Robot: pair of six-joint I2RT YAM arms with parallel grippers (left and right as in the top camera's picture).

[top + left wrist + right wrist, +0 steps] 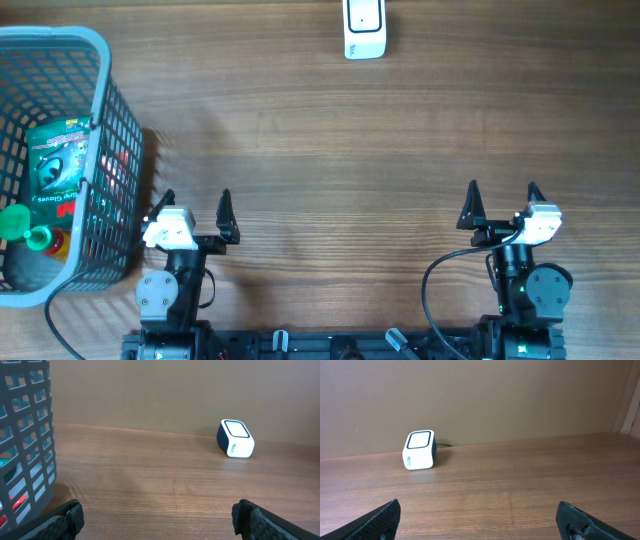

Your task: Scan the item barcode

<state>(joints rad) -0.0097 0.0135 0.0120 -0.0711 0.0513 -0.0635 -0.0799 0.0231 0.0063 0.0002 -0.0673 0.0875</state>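
A white barcode scanner point(364, 30) with a dark-rimmed pale window stands at the table's far edge; it also shows in the left wrist view point(235, 438) and the right wrist view point(418, 450). A green packet point(58, 160) lies in the grey basket point(100, 60) at the left, with a green-capped item point(22, 225) beside it. My left gripper point(194, 207) is open near the table's front, just right of the basket, nothing between its fingers point(70, 517). My right gripper point(502, 202) is open at the front right, also empty.
The basket's mesh wall point(25, 435) rises close on the left of my left gripper. A black cable point(440, 275) loops by the right arm's base. Bare wooden table point(340, 170) lies between the grippers and the scanner.
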